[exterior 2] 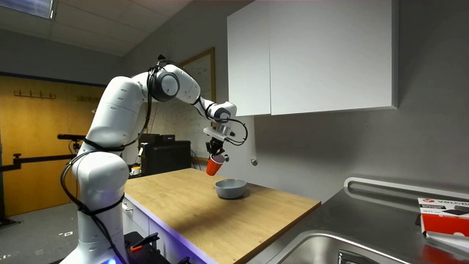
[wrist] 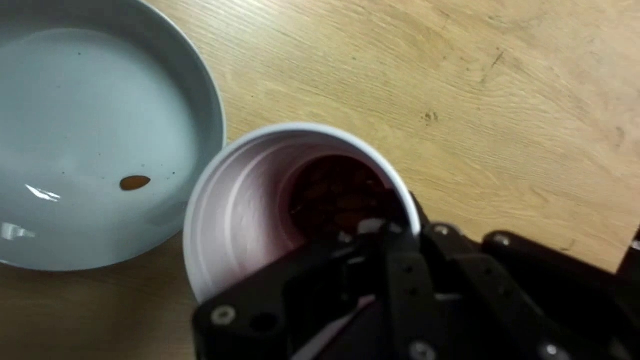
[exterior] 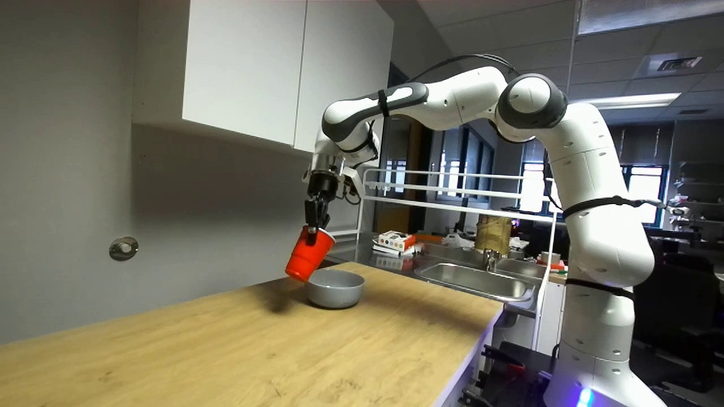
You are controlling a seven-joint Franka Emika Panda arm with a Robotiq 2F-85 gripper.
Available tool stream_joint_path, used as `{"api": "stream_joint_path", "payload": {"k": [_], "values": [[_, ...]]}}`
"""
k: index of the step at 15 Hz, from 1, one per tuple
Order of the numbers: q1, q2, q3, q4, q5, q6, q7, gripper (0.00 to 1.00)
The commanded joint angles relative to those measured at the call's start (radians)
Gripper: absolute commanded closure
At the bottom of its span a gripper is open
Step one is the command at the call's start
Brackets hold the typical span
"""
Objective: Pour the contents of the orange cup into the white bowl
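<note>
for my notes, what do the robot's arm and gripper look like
The arm is white and rounded, with dark grey joint rings and black straps. Black cables run along it, and a blue light glows low on it. The gripper is black, with silver screws on its fingers.

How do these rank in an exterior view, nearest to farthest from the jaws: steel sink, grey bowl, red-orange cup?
1. Red-orange cup: tilted, gripped by the jaws.
2. Grey bowl: below, on the wooden tabletop.
3. Steel sink: right of the bowl, past the tabletop's edge.
</note>
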Motion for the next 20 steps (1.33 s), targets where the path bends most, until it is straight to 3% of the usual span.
{"api": "stream_joint_path", "payload": {"k": [1,6,11,15,20], "values": [[-0.077,0.012,-0.004,0.02,0.159,-0.066,-0.16,0.98],[-0.18,0.032,-0.034,0.002,0.36,-0.198,-0.357,0.98],[-0.238,0.092,-0.083,0.011,0.505,-0.375,-0.522,0.98],[-0.245,0.151,-0.103,0.037,0.576,-0.53,-0.615,0.99],[-0.226,0.214,-0.112,0.076,0.628,-0.655,-0.622,0.99]]}}
